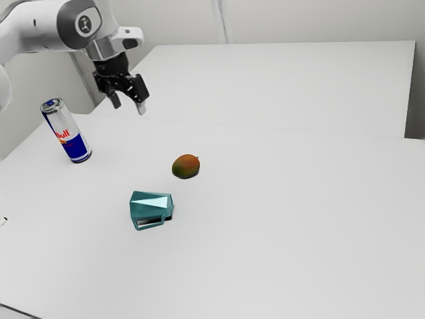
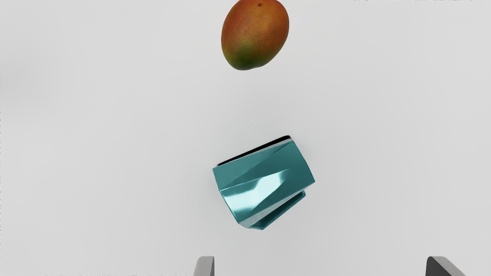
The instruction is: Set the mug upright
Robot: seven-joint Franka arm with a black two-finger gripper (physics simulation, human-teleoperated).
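Mug near mango, can well apart

The can, silver and blue with red lettering, stands on the white table toward the exterior view's left. The mango lies on the table, well apart from the can, its skin orange-red shading into green. A pale wall rises behind.

White arm — grey joint, round emblem — black claw.
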